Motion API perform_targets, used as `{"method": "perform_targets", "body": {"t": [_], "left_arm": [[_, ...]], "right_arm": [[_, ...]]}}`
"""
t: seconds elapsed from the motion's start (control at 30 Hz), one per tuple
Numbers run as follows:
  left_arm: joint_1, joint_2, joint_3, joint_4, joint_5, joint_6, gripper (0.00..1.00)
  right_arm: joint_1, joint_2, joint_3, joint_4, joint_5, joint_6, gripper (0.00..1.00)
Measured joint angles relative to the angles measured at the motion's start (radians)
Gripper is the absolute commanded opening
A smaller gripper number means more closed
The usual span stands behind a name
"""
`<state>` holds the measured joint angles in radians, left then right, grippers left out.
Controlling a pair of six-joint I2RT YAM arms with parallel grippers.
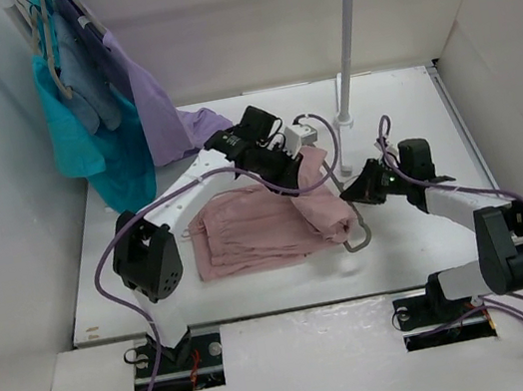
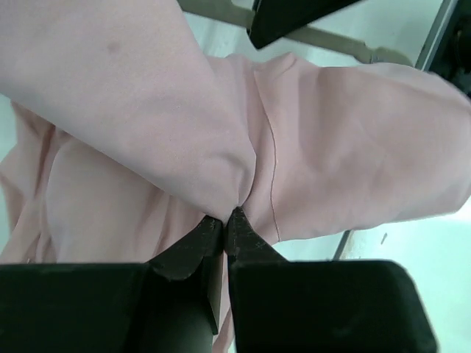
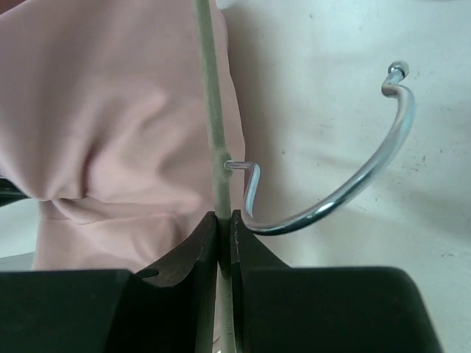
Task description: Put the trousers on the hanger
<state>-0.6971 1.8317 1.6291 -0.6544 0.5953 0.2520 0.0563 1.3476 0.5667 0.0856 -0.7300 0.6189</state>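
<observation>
The left gripper [image 2: 224, 217] clamps a fold of the trousers [image 2: 147, 110], left of the hanger [image 3: 210, 110]; the right gripper [image 3: 224, 217] pinches the hanger's bar, which points straight ahead.

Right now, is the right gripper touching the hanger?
Touching. The right wrist view shows the right gripper with its fingers closed on the thin bar of the hanger, with no gap on either side.
</observation>
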Motion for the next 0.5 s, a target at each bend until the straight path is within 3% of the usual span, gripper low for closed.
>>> {"method": "perform_targets", "body": {"t": [0.17, 0.3, 0.5], "left_arm": [[0.022, -0.005, 0.027, -0.093, 0.054, 0.039, 0.0], [0.003, 0.019, 0.179, -0.175, 0.099, 0.029, 0.0], [0.0, 0.022, 0.332, -0.256, 0.154, 0.022, 0.0]], "right_arm": [[0.05, 0.027, 0.002, -0.002, 0.039, 0.006, 0.0], [0.146, 0.067, 0.037, -0.003, 0.123, 0.016, 0.0], [0.184, 0.109, 0.084, 0.012, 0.187, 0.028, 0.0]]}}
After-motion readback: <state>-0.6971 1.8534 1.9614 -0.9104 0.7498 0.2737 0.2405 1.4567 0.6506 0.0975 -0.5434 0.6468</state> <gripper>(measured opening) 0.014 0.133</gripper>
